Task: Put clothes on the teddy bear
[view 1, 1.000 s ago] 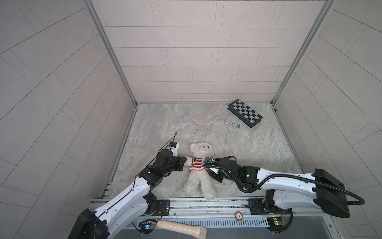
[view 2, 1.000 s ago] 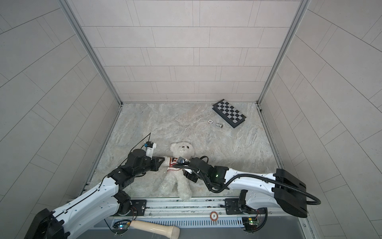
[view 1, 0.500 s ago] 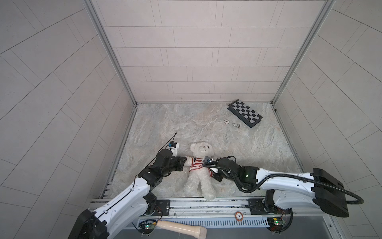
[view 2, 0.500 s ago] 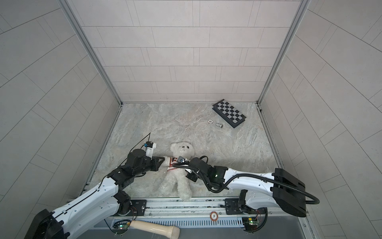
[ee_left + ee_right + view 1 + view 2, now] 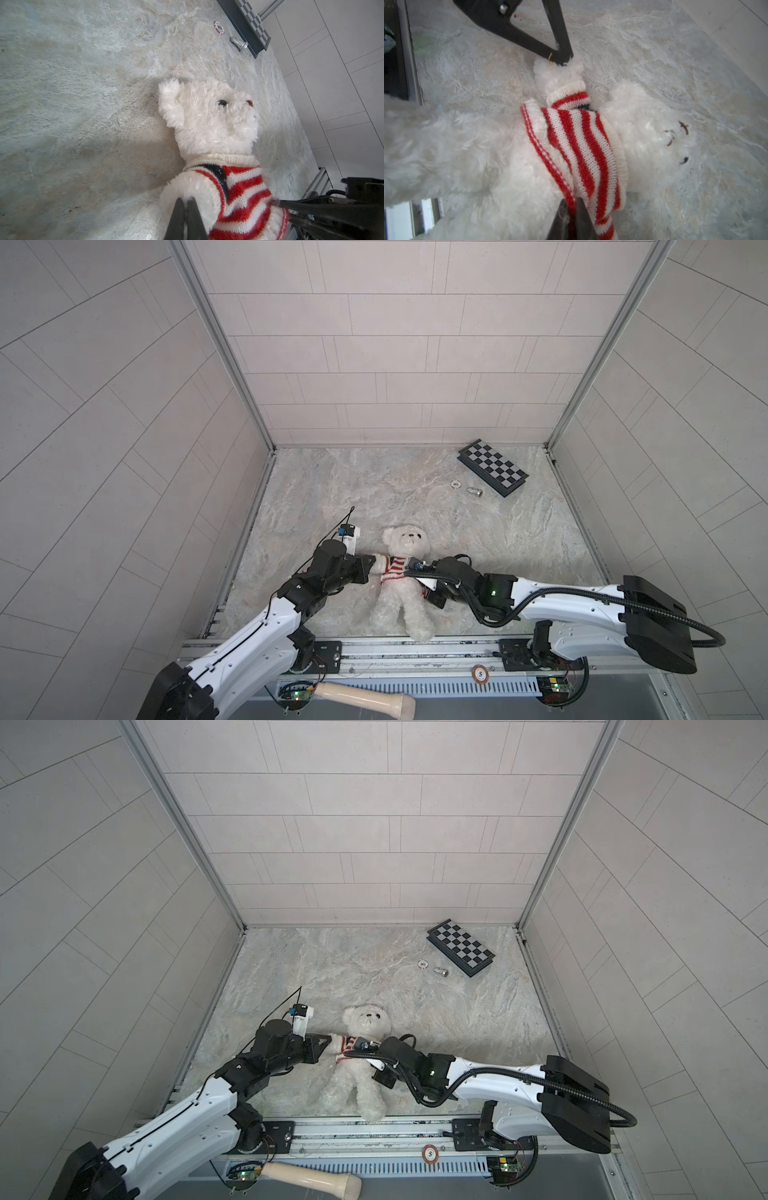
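The teddy bear lies on its back near the front edge, head pointing away, in both top views. A red-and-white striped knit sweater sits bunched high on its chest, with one arm through a sleeve. My left gripper is shut on the fluffy paw of that sleeved arm. At the bear's other side, my right gripper is shut on the sweater's red bottom hem. In both top views the wrist camera hides its fingers.
A folded chessboard lies at the back right, with a poker chip and a small metal piece beside it. The metal rail runs along the front, just past the bear's feet. A wooden handle lies below it.
My right gripper's jaws have closed on the sweater's hem. The left gripper has kept its hold on the paw, and the bear has barely moved.
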Available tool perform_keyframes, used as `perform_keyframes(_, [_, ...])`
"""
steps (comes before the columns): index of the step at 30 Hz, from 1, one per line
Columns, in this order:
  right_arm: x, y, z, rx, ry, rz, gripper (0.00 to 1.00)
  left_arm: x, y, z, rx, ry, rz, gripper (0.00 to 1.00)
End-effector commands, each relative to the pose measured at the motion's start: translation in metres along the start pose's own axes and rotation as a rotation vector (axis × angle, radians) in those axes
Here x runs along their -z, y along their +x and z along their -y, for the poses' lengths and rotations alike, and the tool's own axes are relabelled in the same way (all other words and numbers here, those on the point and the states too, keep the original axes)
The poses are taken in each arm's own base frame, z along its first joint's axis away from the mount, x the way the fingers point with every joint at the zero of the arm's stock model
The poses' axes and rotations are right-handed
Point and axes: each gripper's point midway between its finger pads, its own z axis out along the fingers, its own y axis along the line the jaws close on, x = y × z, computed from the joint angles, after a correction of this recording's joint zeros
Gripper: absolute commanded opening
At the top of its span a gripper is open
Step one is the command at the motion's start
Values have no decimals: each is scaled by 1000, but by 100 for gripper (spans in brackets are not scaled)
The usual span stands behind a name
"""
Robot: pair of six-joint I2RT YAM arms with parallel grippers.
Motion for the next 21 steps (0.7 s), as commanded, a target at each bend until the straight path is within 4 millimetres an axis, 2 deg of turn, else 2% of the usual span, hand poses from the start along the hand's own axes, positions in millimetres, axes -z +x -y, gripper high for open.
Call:
perform_keyframes(1, [1,-5,-5,15,-21,12,0,7,-22,9,-6,17,76,0])
perform_keyframes(6, [1,-1,-19,43,-63,6,0,8,-28,6,-2,-13,96,0])
perform_keyframes(16, [2,15,-63,104,-205,9,0,4,-31,-4,43,-63,92,0])
perform_keyframes(21, [5,19,-75,122,-253,16,0,5,-31,-8,56,-80,99,0])
